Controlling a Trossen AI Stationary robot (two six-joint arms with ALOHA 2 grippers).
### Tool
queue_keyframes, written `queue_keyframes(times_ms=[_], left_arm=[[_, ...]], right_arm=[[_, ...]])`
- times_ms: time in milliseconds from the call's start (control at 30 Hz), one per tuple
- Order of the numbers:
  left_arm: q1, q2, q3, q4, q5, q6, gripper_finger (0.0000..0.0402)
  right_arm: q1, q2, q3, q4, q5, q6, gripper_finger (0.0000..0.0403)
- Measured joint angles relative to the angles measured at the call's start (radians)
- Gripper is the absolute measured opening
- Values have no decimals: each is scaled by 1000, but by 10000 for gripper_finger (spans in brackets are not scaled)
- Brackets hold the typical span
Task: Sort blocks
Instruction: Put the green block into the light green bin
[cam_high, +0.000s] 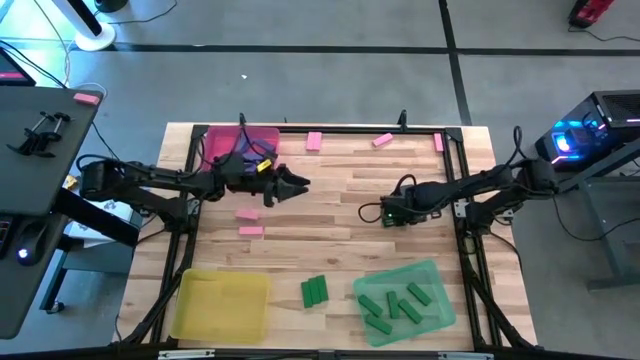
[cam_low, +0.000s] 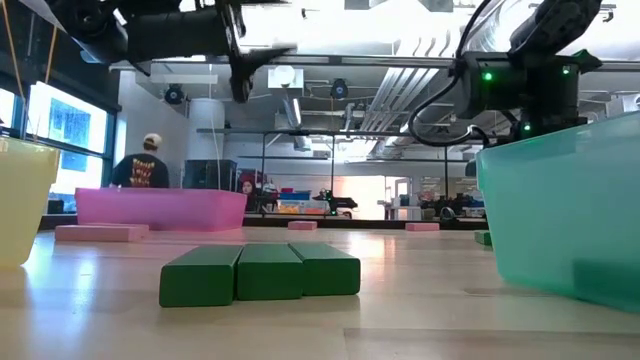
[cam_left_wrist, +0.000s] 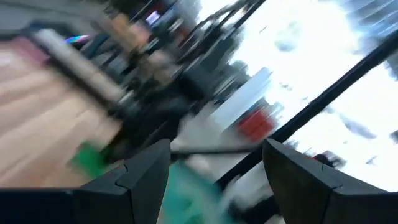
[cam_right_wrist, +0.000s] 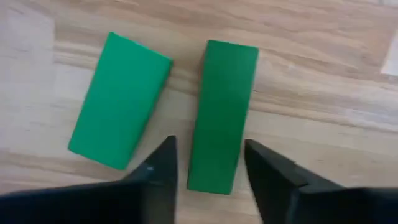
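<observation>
2 green blocks lie side by side on the bare wood under the right gripper (cam_right_wrist: 208, 165), and the risk sits right there. In the right wrist view the straighter green block (cam_right_wrist: 221, 115) runs lengthwise between the 2 dark fingers, which stand on either side of its near end with a little gap left, so the jaws are partly open and I judge nothing is gripped yet. The tilted green block (cam_right_wrist: 118, 99) lies just beside it, apart but close. If the gripper comes down slightly off line, one finger could land on the straighter block's top or nudge the tilted neighbour, skewing both. A grip so near one end might also let the block swing or slip when lifted.

From above, the right gripper (cam_high: 388, 212) hangs over the table's middle right, with the green tray (cam_high: 438, 272) and its 5 or so green blocks nearer the front edge; a loose hold could drop the block short of it. 3 more green blocks (cam_low: 260, 272) lie packed together beside that tray.

The left gripper (cam_high: 297, 185) hovers above the table beside the pink tray (cam_high: 272, 134), jaws wide and empty. Pink blocks (cam_high: 249, 222) lie scattered below it and along the far edge. Both arms reach toward the centre, so a sweep by either could bring them close
</observation>
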Motion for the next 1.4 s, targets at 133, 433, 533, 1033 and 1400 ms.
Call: queue_keyframes(times_ms=[133,433,533,1033,1400], left_arm=[[35,-38,1,243,22,-66,240],[114,-139,1,293,22,41,240],[117,-144,1,226,21,44,240],[116,-141,0,51,-17,36,240],[116,-141,0,50,-18,52,240]], right_arm=[[0,-25,-2,-8,4,-42,27],[56,-247,100,-238,30,-135,7],[125,-346,149,-163,62,-176,6],[679,-110,160,532,-286,-47,4],[706,-32,159,451,-403,112,119]])
